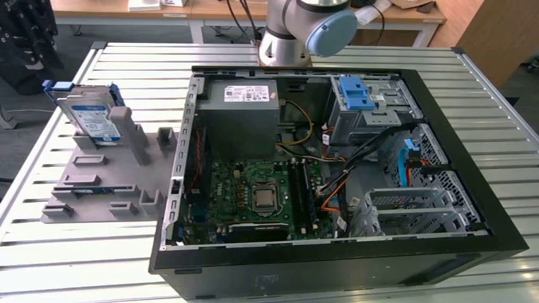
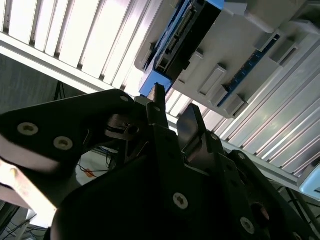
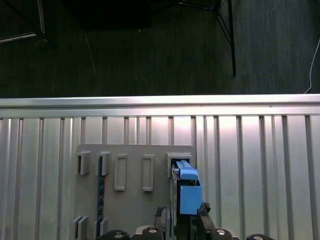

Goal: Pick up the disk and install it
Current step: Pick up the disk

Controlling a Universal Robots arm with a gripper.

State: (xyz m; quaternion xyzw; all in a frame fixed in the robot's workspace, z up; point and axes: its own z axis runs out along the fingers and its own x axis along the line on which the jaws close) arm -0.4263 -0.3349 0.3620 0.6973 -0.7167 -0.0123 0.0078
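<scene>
Currently, we find the jaws apart and holding nothing. In both wrist views the two fingertips (image 2: 191, 117) stand with a clear gap between them. The disk (image 3: 186, 192) sits ahead of the jaws, in line with that gap, with the edge of its blue carrier frame turned toward the fingertips. We cannot tell from the wrist views whether the fingertips touch it. The disk stands upright on edge in a slot of the grey fixture (image 3: 132, 200), which spreads out to one side of the jaws and carries several further slots and blocks. Beyond the jaws, under the fixture, lies the slatted metal tabletop (image 3: 250, 150). In the exterior view we see the disk (image 1: 91, 117) with its white-and-blue label facing outward. The open computer case (image 1: 337, 265) lies on the tabletop just beside the fixture, with the grey power supply (image 1: 244, 117) and a blue latch piece (image 1: 358, 95) inside it. The arm (image 1: 307, 25) rises at the case's edge nearest the power supply.
</scene>
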